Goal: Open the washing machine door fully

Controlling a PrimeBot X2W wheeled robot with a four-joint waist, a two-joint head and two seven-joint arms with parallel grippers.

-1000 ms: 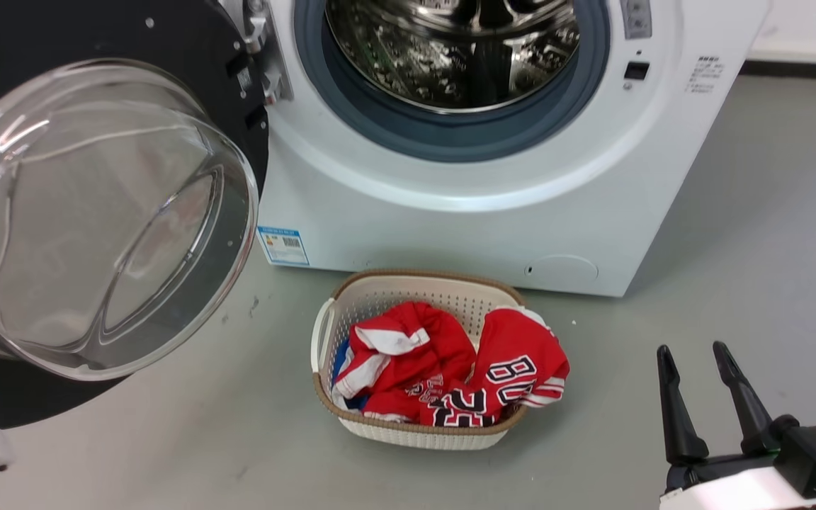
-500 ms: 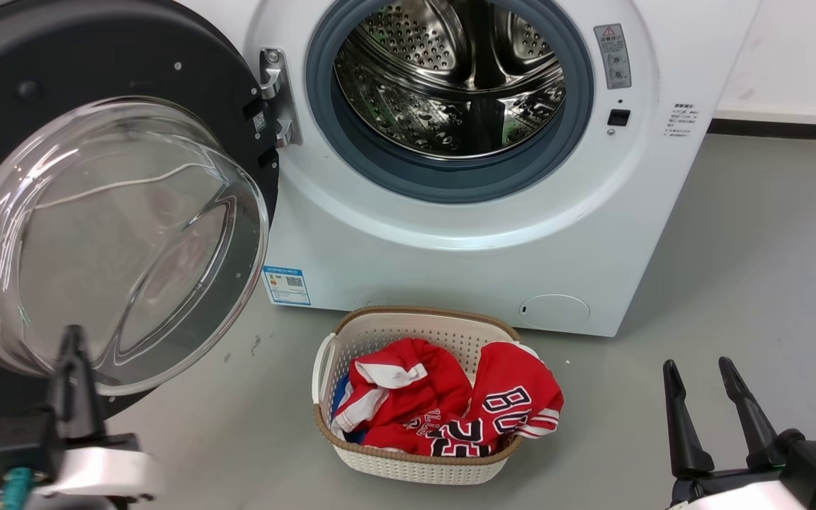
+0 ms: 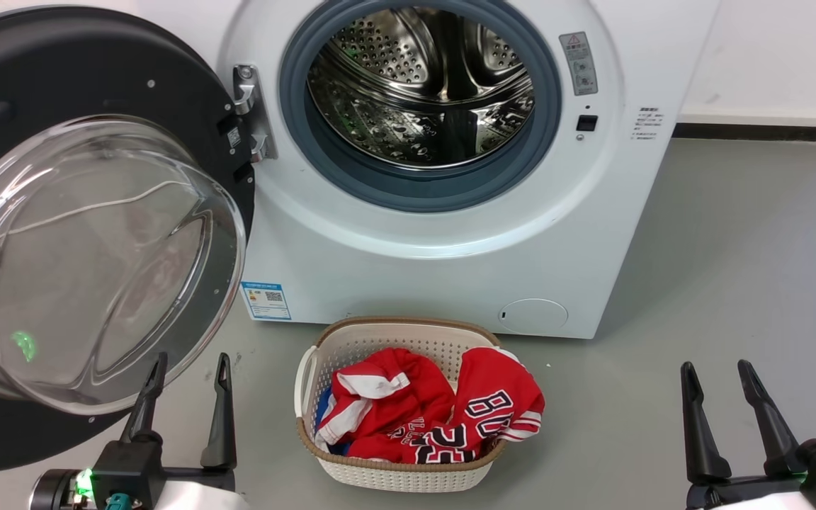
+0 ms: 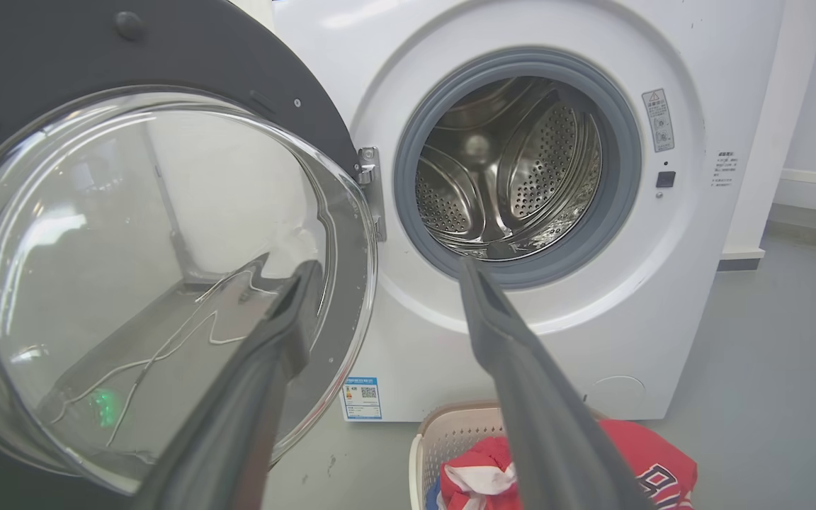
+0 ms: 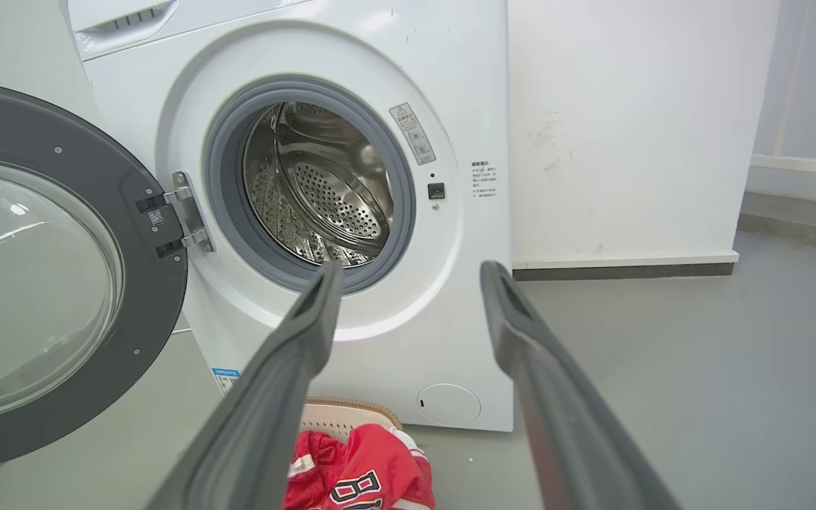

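Observation:
The white washing machine [image 3: 450, 262] [image 4: 578, 340] [image 5: 408, 333] faces me with its steel drum [image 3: 422, 85] exposed. Its round black washing machine door [image 3: 82, 78] [image 4: 167, 64] [image 5: 75, 170] stands swung wide to the left on its hinge, the clear glass bowl [image 3: 89, 262] bulging toward me. My left gripper [image 3: 190, 365] [image 4: 383, 273] hangs open and empty just below the door's lower rim, clear of it. Low at the right, my right gripper [image 3: 716, 372] [image 5: 408, 276] is open and holds nothing.
A cream laundry basket [image 3: 351, 340] [image 4: 450, 432] with red jerseys [image 3: 436, 411] [image 5: 358, 474] sits on the grey floor in front of the machine, between my grippers. A white wall [image 5: 627, 127] with a dark skirting runs to the right of the machine.
The camera has tilted up and shifted, so the whole scene sits lower and further left. My left gripper has moved across under the door and now shows both fingers apart.

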